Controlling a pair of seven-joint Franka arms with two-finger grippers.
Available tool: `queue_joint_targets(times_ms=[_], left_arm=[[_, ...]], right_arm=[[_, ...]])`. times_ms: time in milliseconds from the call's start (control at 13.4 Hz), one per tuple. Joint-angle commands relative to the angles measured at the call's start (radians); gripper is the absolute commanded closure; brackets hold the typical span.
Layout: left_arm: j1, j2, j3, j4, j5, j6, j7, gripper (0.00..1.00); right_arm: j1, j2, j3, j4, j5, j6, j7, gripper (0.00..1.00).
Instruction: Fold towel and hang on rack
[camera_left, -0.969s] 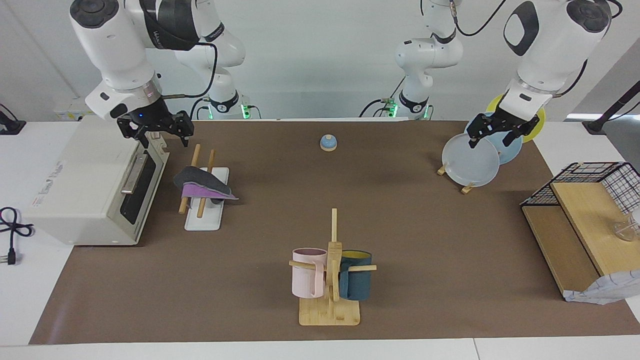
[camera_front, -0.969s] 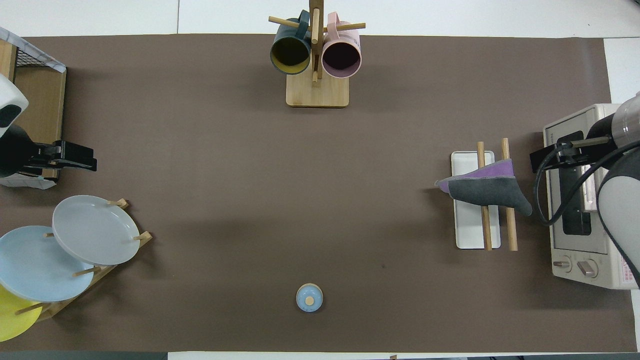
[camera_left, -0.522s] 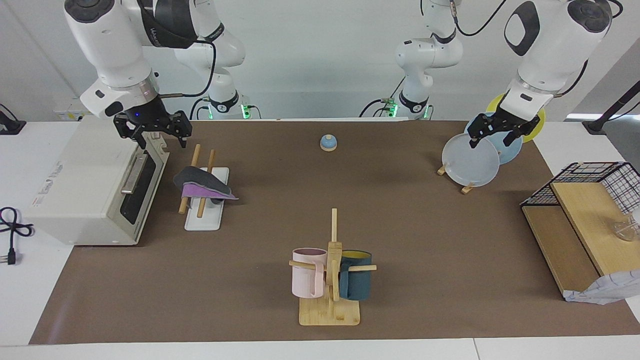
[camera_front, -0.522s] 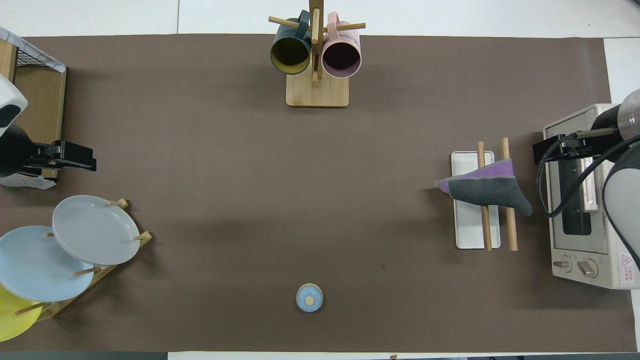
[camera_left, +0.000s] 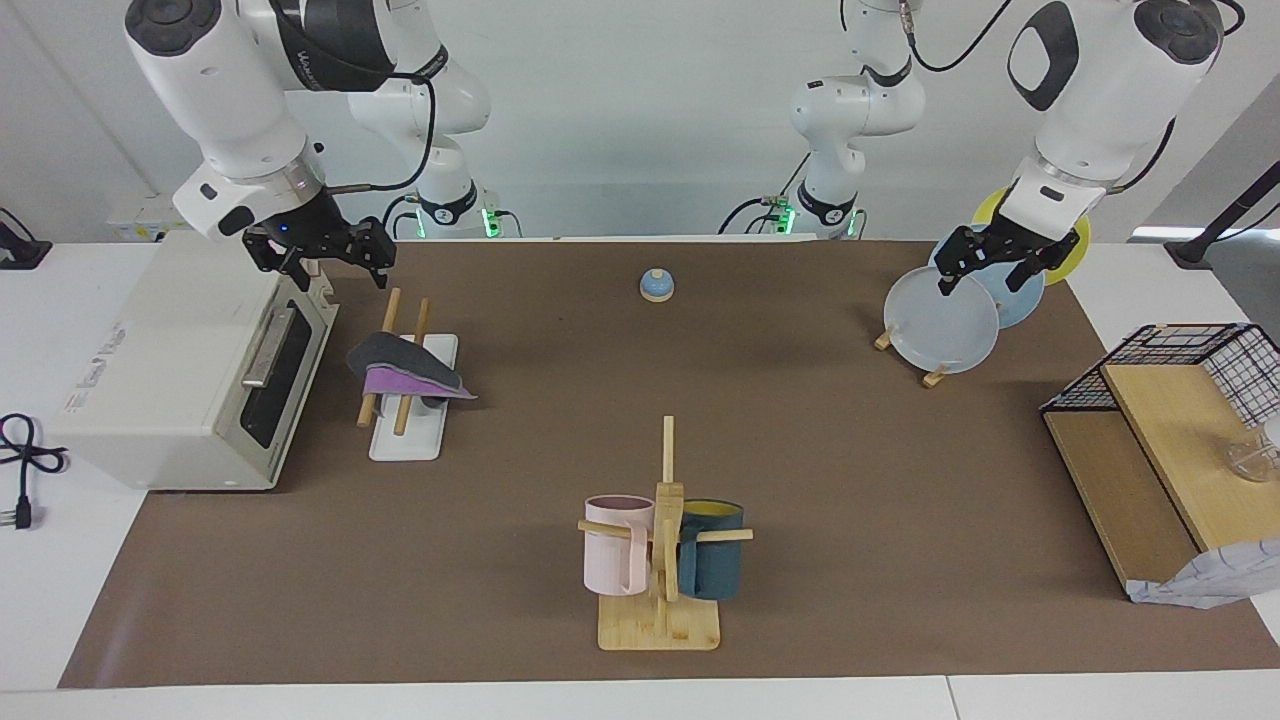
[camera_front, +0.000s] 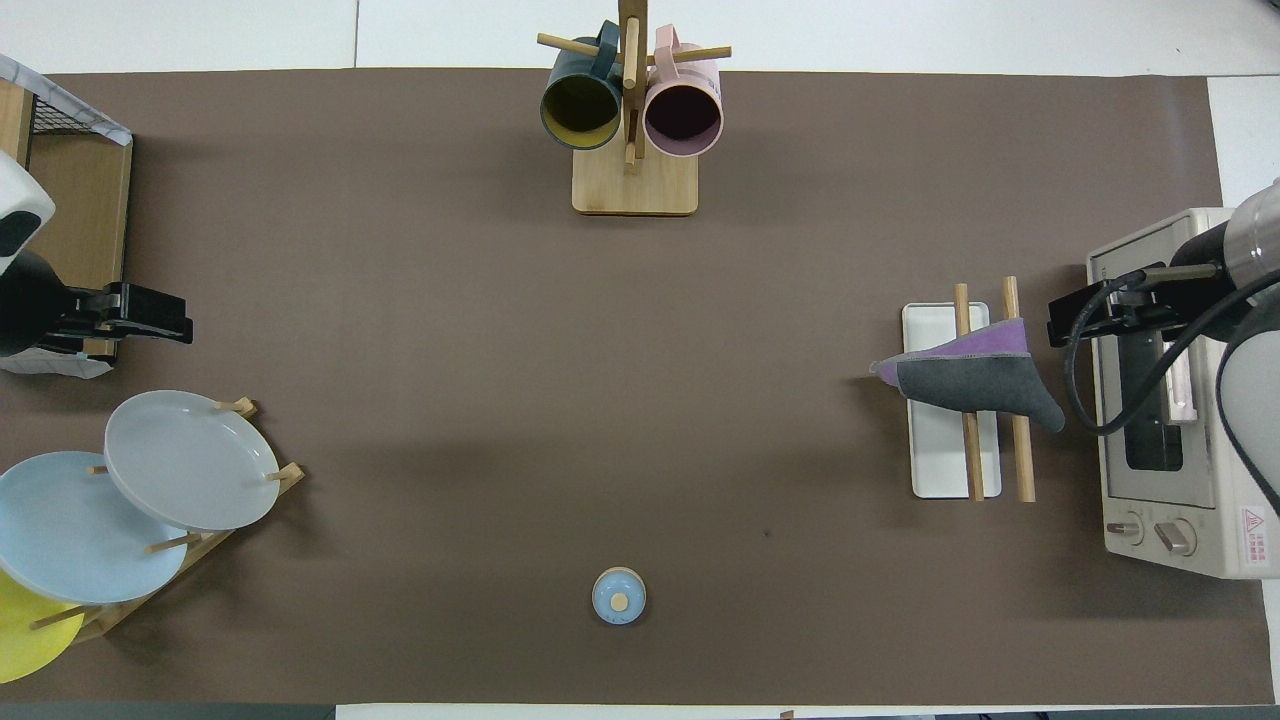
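Observation:
The towel, folded with the dark grey face up and a purple edge showing, hangs across the two wooden rods of the rack. In the overhead view the towel drapes over both rods above the rack's white base. My right gripper is open and empty in the air, above the gap between the toaster oven and the rack, apart from the towel; it also shows in the overhead view. My left gripper is open and empty, waiting in the air beside the plates; it also shows in the overhead view.
A white toaster oven stands beside the rack at the right arm's end. A mug tree with two mugs stands far from the robots. A plate stand with plates and a wire-and-wood shelf are at the left arm's end. A small blue lid lies near the robots.
My right gripper has shifted very slightly toward the rack. The towel, the rack and the left arm have not moved.

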Motion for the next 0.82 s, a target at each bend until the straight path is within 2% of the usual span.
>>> queue_joint_targets(times_ms=[0, 746], left_arm=[[0.01, -0.012, -0.005, -0.011, -0.003, 0.007, 0.011, 0.0], [0.01, -0.013, -0.005, -0.011, -0.005, 0.005, 0.011, 0.0]], right_arm=[[-0.012, 0.002, -0.003, 0.006, 0.013, -0.017, 0.022, 0.0], [-0.015, 0.004, -0.004, 0.015, 0.012, -0.013, 0.024, 0.0]])
